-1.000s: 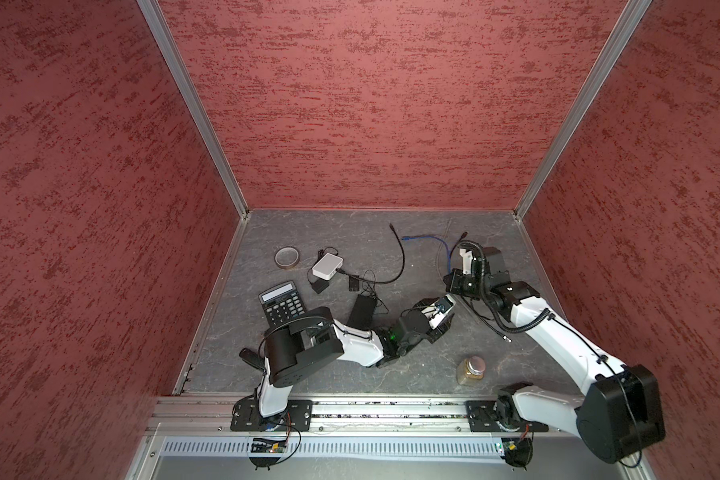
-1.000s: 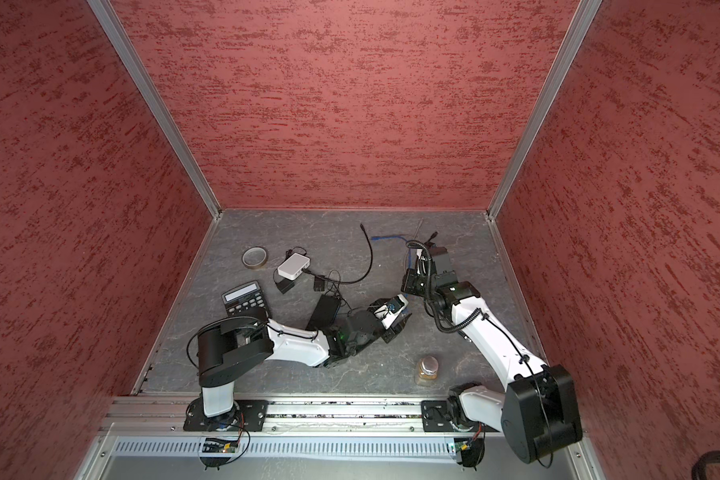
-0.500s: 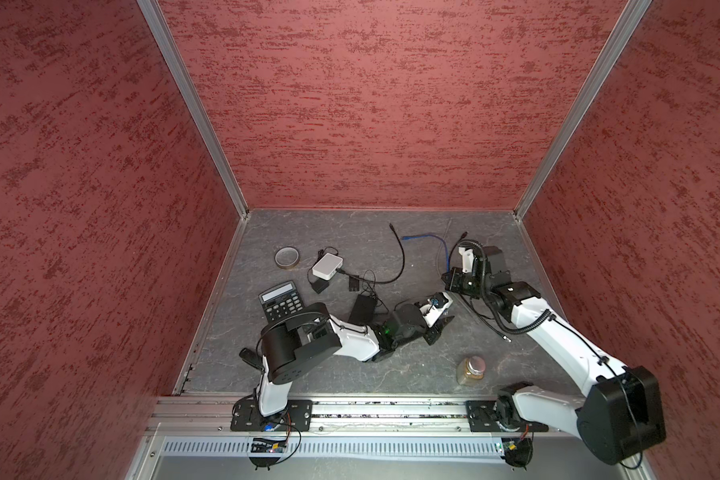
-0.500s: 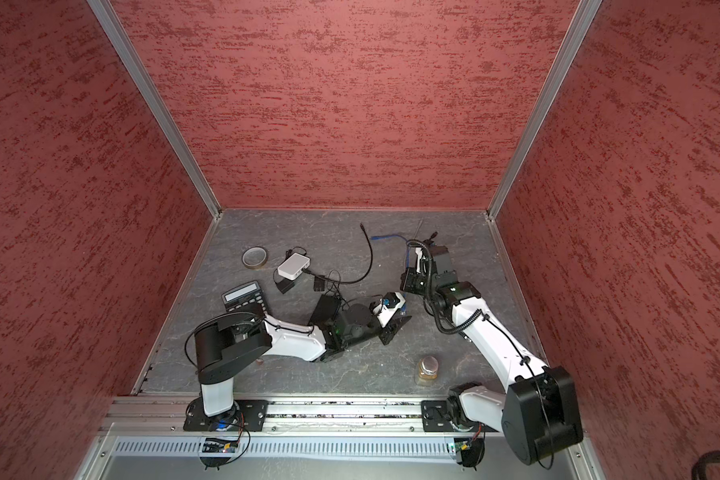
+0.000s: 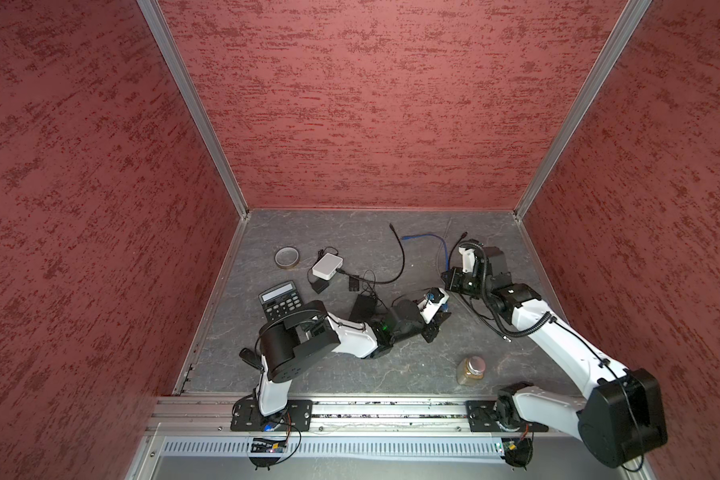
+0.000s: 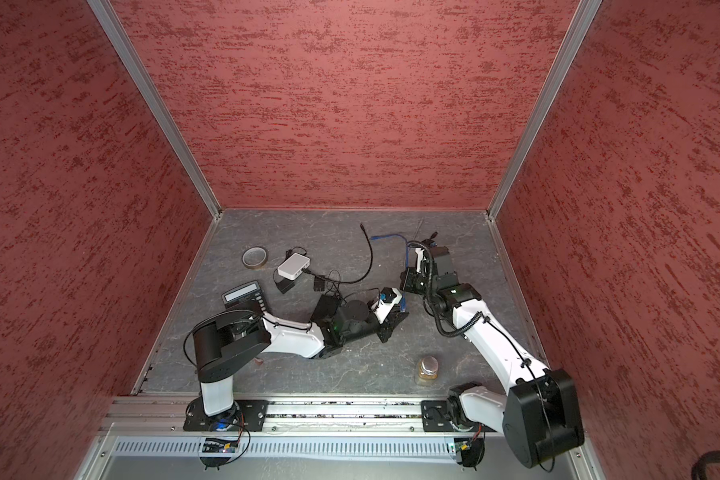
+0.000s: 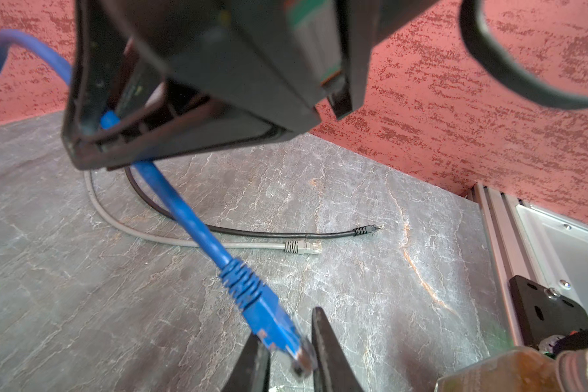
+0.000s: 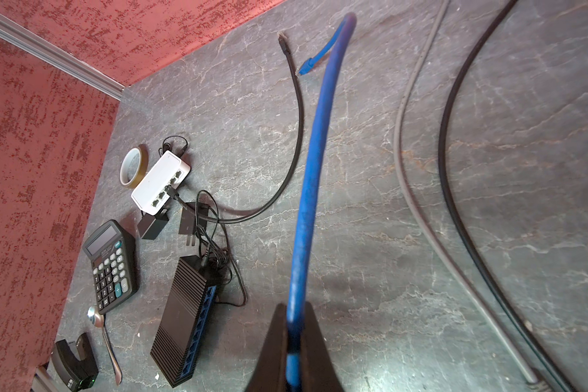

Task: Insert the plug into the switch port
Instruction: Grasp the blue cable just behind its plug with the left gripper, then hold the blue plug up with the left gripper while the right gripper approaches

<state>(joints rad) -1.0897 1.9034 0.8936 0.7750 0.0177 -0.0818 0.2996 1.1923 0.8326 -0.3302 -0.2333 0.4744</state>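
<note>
1. The blue Ethernet plug (image 7: 279, 334), clear at its tip, sits between the 2 black fingers (image 7: 330, 353) of the left hand (image 7: 287, 322) and is not in a port. Taking the back wall as 12 o'clock in both top views, it lies towards 3 o'clock from the desk's middle.
2. The left hand's jaws stand only narrowly apart, close on either side of the plug. The plug touches 1 finger, but I cannot tell whether it is actually squeezed.
3. The round blue cable (image 8: 306, 203) slopes up from the plug to the right hand (image 8: 294, 305), which is pinched tight on it at 1 o'clock from the left hand.
4. Past that grip the cable arcs to its other blue connector (image 8: 309, 62), which lies on the desk towards 12 o'clock.
5. The black ribbed rectangular switch (image 8: 184, 322), with a row of blue ports, lies flat at 9 o'clock from the plug.
6. The small white switch box (image 8: 160, 183) is at 10 o'clock from the black one, with a black lead plugged into it.
7. A tan tape roll (image 8: 133, 165) lies just beside the white box at 9 o'clock, and a black calculator (image 8: 111, 264) lies at 9 o'clock from the black switch.
8. A glass jar with amber contents (image 5: 471, 371) stands at 5 o'clock from the plug.
9. A grey cable (image 7: 184, 241) and a thin black cable (image 7: 252, 232) lie side by side on the grey stone-patterned desk (image 7: 353, 203).
</note>
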